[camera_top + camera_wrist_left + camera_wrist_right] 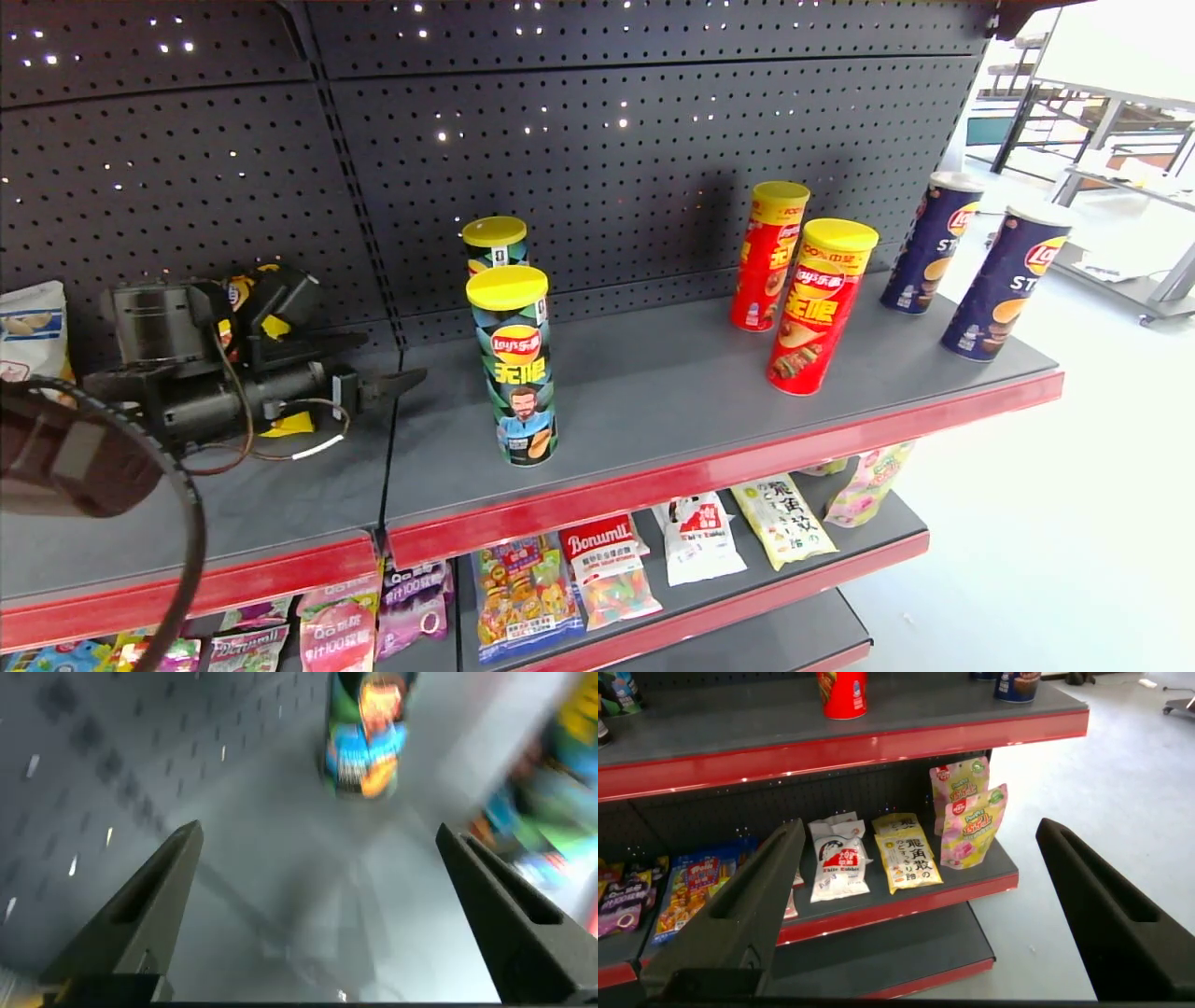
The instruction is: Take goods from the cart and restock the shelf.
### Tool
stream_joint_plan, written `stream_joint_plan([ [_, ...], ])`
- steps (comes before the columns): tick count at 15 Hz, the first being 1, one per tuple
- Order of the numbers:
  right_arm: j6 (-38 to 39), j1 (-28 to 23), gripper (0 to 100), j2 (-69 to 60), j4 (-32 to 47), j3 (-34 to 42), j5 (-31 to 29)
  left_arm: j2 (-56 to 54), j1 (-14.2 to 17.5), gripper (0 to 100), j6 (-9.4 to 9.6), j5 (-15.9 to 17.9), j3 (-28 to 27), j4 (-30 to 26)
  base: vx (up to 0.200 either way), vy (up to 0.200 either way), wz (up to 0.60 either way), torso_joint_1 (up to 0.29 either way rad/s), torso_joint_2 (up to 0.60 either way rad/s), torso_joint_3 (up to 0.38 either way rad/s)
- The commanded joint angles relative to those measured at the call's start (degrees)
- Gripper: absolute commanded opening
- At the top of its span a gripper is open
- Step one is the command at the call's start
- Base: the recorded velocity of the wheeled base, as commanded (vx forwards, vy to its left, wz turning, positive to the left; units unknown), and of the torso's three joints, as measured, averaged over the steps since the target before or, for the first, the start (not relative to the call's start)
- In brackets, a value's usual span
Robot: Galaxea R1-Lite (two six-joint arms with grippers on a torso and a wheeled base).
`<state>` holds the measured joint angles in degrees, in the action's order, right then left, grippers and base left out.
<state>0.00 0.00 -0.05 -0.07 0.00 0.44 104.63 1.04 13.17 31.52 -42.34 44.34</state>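
We've got left gripper (406, 381) fingers spread and empty over the matte grey shelf (672, 383), near the upright, yellow-lidded green cylindrical chip can (516, 369); right gripper (920, 831) fingers released too, facing flat glossy snack bags (837, 859) lower down.

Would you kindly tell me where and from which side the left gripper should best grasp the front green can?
Probably mid-body on the front green can, from the robot's left, where the open left gripper faces it. It stands upright, a tall cylinder, with that side free and a rear green can behind.
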Motion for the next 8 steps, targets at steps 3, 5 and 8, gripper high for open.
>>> stream_joint_plan([
  [3, 0.0, 0.0, 100, 0.0, 0.0, 0.0, 0.0, -29.2, 4.2, 100, 0.55, -2.4, 7.0, -23.5, 0.0, 0.0, 0.0, 0.0, 0.0, 0.0],
  [5, 0.0, 0.0, 100, 0.0, 0.0, 0.0, 0.0, -46.1, 5.6, 100, -0.16, -5.3, 12.7, -30.0, 0.0, 0.0, 0.0, 0.0, 0.0, 0.0],
  [8, 0.0, 0.0, 100, 0.0, 0.0, 0.0, 0.0, -63.8, 11.3, 100, -6.66, -7.7, 19.3, -29.8, 0.0, 0.0, 0.0, 0.0, 0.0, 0.0],
])
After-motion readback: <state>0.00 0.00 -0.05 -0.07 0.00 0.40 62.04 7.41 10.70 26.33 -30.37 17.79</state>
